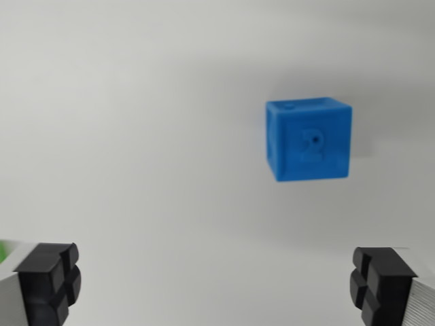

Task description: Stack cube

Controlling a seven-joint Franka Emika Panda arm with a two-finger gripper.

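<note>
A single blue cube [309, 140] is sitting alone on a pale grey table [136, 136], lying ahead of the gripper [216, 284] and off toward the wrist view's right, well apart from both black fingertips [47, 282]. The gripper is hanging wide and holding nothing. A sliver of something green [3, 251] is showing at the left edge; nothing is blocking the cube.

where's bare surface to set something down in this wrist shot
Bare: the whole stretch on the wrist view's left of the blue cube, and the strip between cube and the open tool. Only the cube's spot is taken. A green sliver shows at the left edge.
</note>
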